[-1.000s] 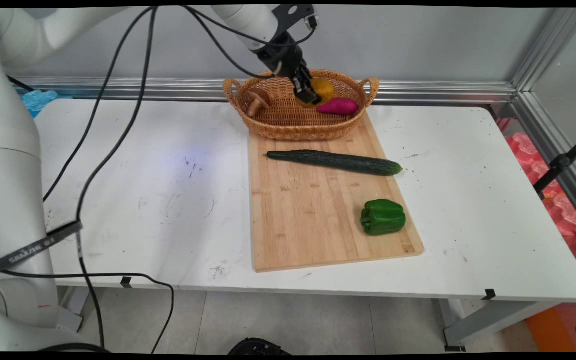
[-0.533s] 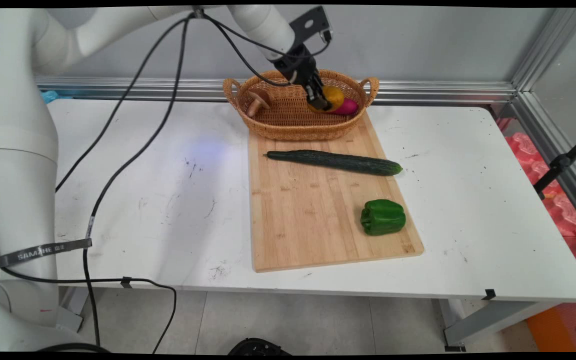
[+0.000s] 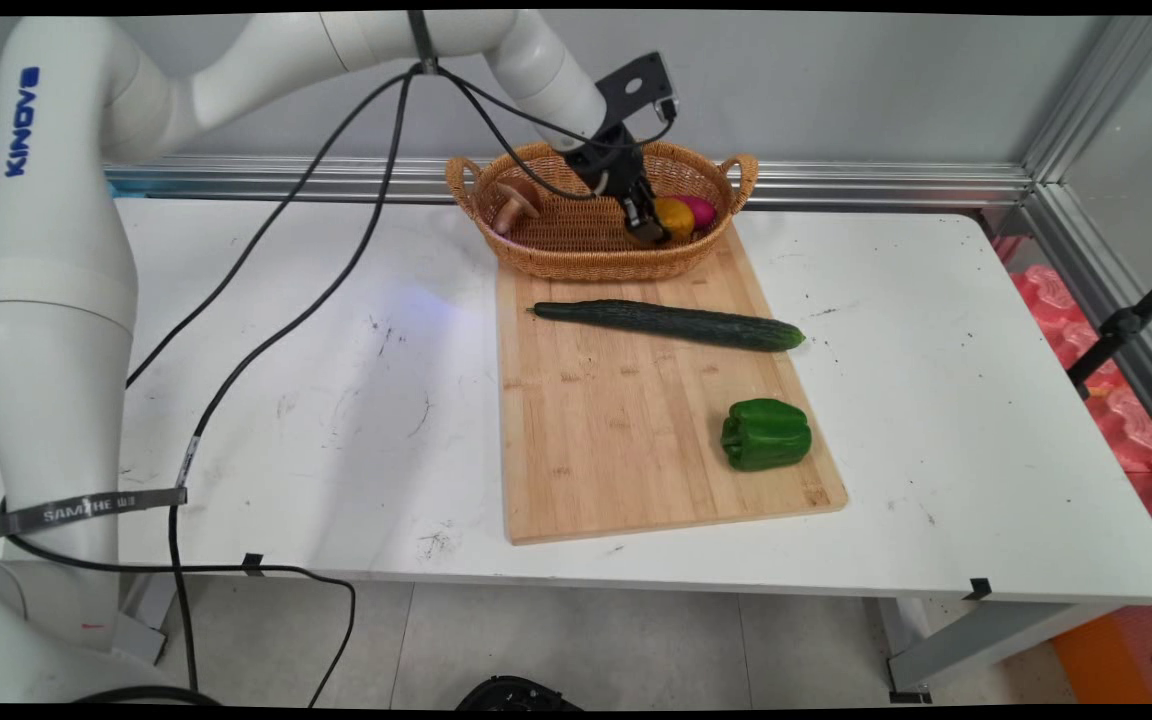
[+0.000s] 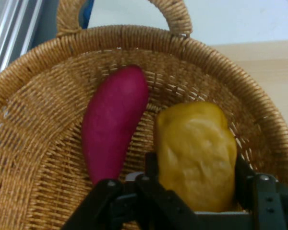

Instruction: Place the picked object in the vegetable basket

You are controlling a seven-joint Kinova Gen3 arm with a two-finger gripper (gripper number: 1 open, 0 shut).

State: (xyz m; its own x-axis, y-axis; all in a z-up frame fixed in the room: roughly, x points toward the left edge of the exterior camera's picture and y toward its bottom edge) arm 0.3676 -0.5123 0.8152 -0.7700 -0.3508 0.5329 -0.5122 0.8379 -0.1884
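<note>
While the white table [image 3: 936, 400] spread across most of the main view, a long wooden cutting board [image 3: 626, 440] lay on it, running from near the front edge back toward the wall. At the board's far end sat a wicker basket [image 3: 576, 255] with two loop handles, its front resting on the board's far edge. The white arm [image 3: 236, 70] reached in from the upper left with black cables [image 3: 266, 260] hanging from it, and its black gripper [image 3: 648, 222] dipped into the right part of the basket.

A dark green cucumber [image 3: 671, 323] lay across the board just in front of the basket, its right tip reaching the board's right edge. Nearer the front, on the board's right side, rested a green bell pepper [image 3: 766, 434] — well apart from the cucumber.

Inside the basket, the gripper [image 4: 197, 191] was clamped on a lumpy yellow vegetable [image 4: 198, 153], one finger [image 4: 151, 165] pressed to each of its flanks. Just beside it, touching or almost touching, lay a magenta sweet potato [image 4: 113, 127] against the woven wall [image 4: 33, 143]; in the main view the sweet potato [image 3: 700, 209] showed behind the yellow vegetable [image 3: 676, 216]. A brown mushroom [image 3: 515, 200] leaned at the basket's left end — apart from the gripper.
</note>
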